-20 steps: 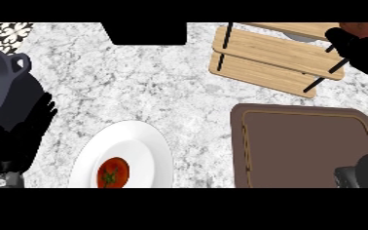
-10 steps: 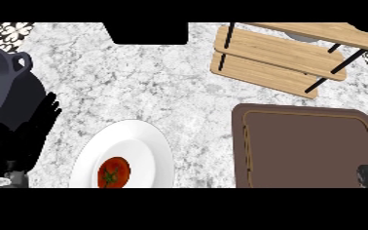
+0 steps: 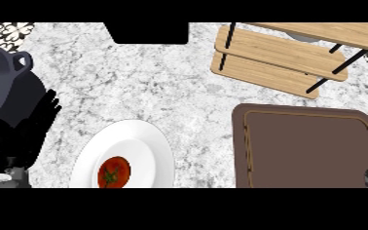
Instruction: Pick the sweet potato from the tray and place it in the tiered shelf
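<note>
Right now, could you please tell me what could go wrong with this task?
No sweet potato shows on the brown tray, and the right hand is out of view, so a grasp cannot be checked. The wooden shelf is narrow; a round item might roll off. The left hand rests close to the white plate.

no readable text, labels, numbers or signs anywhere

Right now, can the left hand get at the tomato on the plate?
Probably yes. The left hand rests open by the plate's left rim, and nothing lies between it and the tomato.
</note>
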Controlling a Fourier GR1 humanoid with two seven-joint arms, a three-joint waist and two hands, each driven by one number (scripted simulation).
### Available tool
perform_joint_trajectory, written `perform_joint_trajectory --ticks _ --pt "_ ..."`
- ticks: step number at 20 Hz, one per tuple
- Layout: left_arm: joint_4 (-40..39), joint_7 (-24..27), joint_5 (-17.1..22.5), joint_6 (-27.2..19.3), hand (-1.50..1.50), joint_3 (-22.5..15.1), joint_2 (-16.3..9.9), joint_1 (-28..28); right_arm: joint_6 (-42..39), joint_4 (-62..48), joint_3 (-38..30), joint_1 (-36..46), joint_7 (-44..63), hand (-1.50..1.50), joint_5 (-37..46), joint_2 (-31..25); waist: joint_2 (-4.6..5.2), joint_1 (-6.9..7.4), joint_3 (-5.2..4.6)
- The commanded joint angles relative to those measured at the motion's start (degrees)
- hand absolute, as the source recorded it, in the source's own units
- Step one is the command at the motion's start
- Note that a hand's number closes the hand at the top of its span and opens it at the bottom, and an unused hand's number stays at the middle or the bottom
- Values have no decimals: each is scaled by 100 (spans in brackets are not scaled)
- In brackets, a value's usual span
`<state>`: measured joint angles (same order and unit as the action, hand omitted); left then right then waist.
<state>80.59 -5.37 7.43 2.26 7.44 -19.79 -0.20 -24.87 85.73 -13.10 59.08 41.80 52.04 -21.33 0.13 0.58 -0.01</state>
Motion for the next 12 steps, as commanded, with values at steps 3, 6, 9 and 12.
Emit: perform_joint_trajectory --ticks 3,6,9,12 --pt "-29 20 79 207 0 135 -84 130 995 -867 -395 -204 -171 -150 237 -172 5 22 1" --pt "-226 103 31 251 0 176 -74 -78 758 -1321 -22 -51 -422 -150 286 -262 4 4 -3" --pt "-547 379 -139 123 0 182 101 -176 1088 -1533 -73 12 -696 -150 245 -332 4 -9 -3" --pt "-75 256 -140 172 0 122 135 160 1536 -1345 -154 -320 -922 -150 67 -94 -7 -7 0"
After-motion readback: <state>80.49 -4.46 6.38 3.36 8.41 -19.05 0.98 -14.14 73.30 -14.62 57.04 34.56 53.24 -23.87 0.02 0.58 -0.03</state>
